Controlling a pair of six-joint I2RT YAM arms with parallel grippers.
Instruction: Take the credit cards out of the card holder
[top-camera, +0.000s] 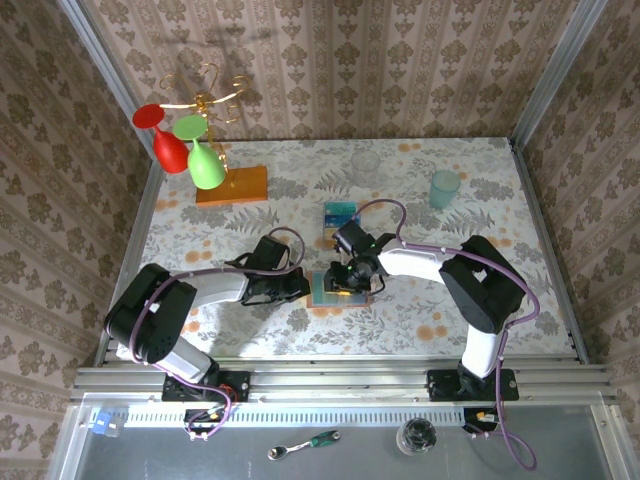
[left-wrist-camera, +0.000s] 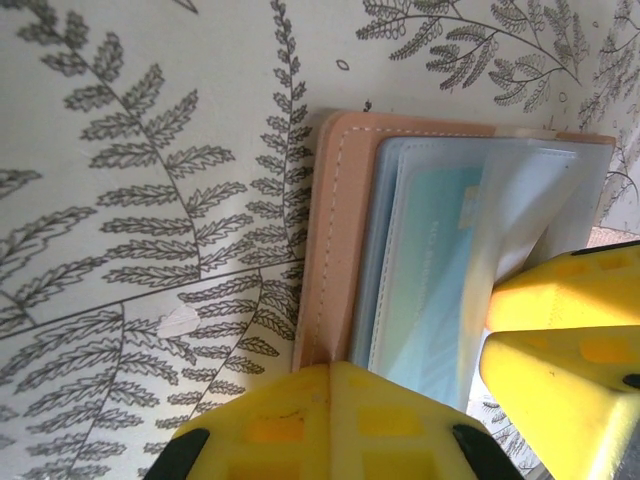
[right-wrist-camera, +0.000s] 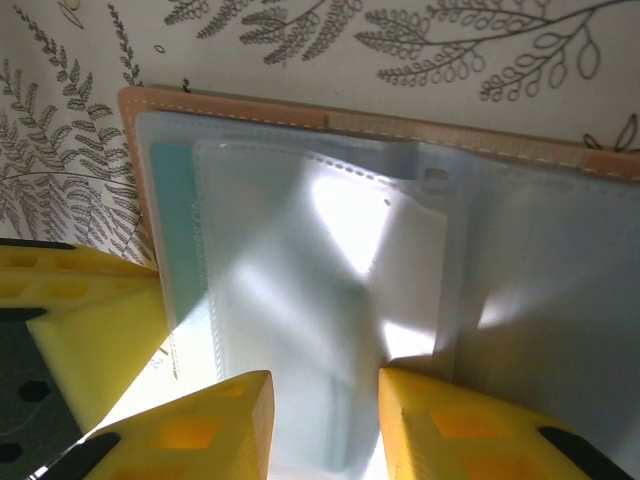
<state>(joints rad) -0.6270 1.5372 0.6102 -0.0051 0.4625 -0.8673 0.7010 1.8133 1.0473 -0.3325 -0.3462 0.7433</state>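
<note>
- Working near the middle of the tabletop (top-camera: 480, 300), on the flowered cloth between the two arms.
- Pinning the holder (top-camera: 322, 290) flat and open there, pockets up, brown rim showing round the clear sleeves.
- Bearing on its left end with the left hand (left-wrist-camera: 330, 410), fingers together. Impossible to tell whether pinching the rim or only pressing on it.
- Reaching in from the other side with the right hand (right-wrist-camera: 325, 420), fingers apart and straddling a clear sleeve (right-wrist-camera: 300, 300). Not clamping anything, as far as can be told.
- Probably standing partway through the task, going by the loose cards (top-camera: 340, 213) lying on the cloth just beyond the holder.
- Going after the teal card (left-wrist-camera: 440, 290), which is sitting inside a sleeve near the rim.
- Calling next, most likely, for moving the right fingertips to that card's free edge rather than the slack plastic.
- Then closing on the card alone and drawing it out along the pocket's mouth, with the left hand pressing down so the holder is not dragged along.
</note>
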